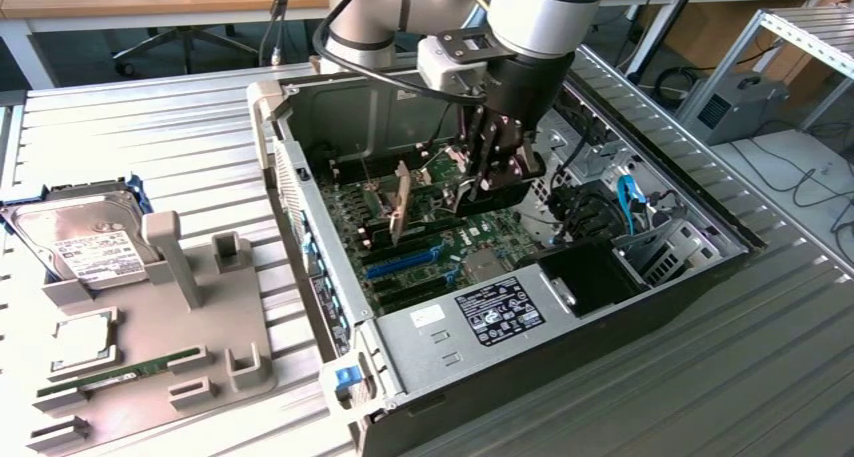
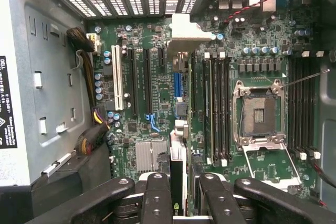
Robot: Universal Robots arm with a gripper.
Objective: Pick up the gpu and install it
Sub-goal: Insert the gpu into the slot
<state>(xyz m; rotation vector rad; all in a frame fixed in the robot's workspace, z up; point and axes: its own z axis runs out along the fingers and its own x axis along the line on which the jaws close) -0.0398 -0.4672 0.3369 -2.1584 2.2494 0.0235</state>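
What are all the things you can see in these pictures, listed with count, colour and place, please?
computer case: one, black and silver, open, on the metal table.
motherboard: one, green, inside the case.
gpu: one, green card with silver bracket, upright over the motherboard slots, held by the gripper.
parts holder: one, grey, at the exterior view's left.
hard drive: one, silver, white label, on the holder.
RAM stick: one, green, on the holder.
gripper: one, black, inside the case, shut on the gpu.
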